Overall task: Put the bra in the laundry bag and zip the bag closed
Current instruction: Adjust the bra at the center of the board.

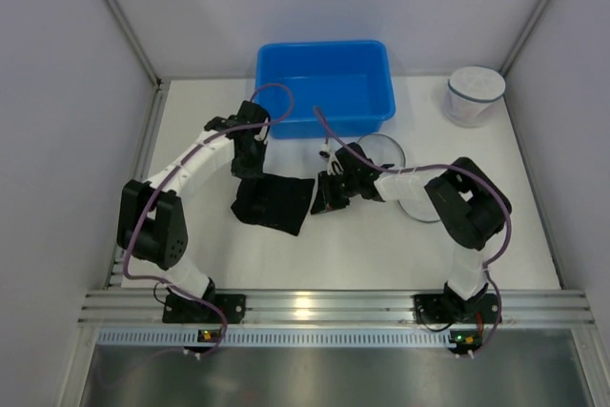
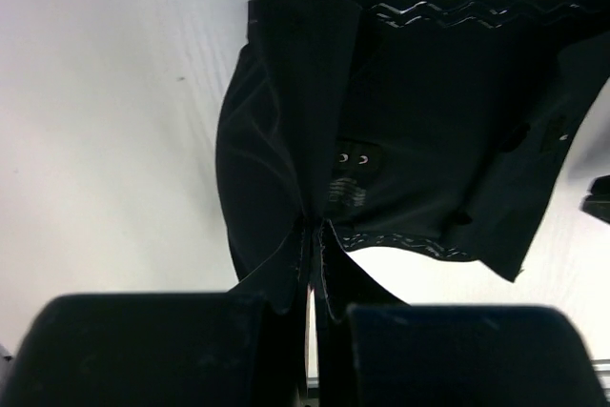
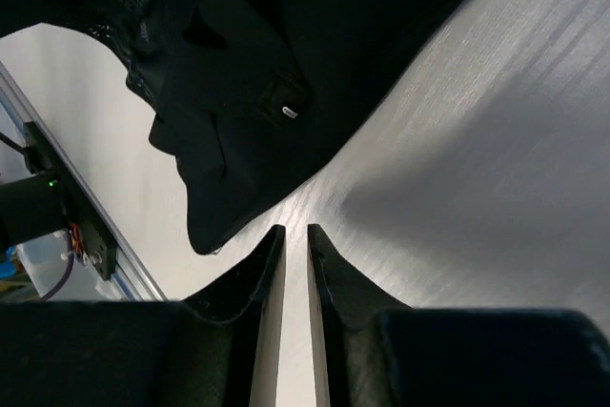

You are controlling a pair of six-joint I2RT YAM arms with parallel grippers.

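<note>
The black bra [image 1: 274, 202] lies crumpled on the white table between the two arms. My left gripper [image 1: 250, 169] is at its upper left corner and, in the left wrist view, is shut [image 2: 317, 235] on a fold of the bra's fabric [image 2: 429, 140]. My right gripper [image 1: 326, 195] is at the bra's right edge. In the right wrist view its jaws [image 3: 294, 232] are nearly together with nothing between them, just off the bra's corner [image 3: 286, 45]. A round pale mesh laundry bag [image 1: 381, 152] lies flat, partly under the right arm.
A blue bin [image 1: 326, 83] stands at the back centre. A white cylindrical container [image 1: 474, 94] stands at the back right. Grey walls close in both sides, and an aluminium rail [image 1: 315, 307] runs along the near edge.
</note>
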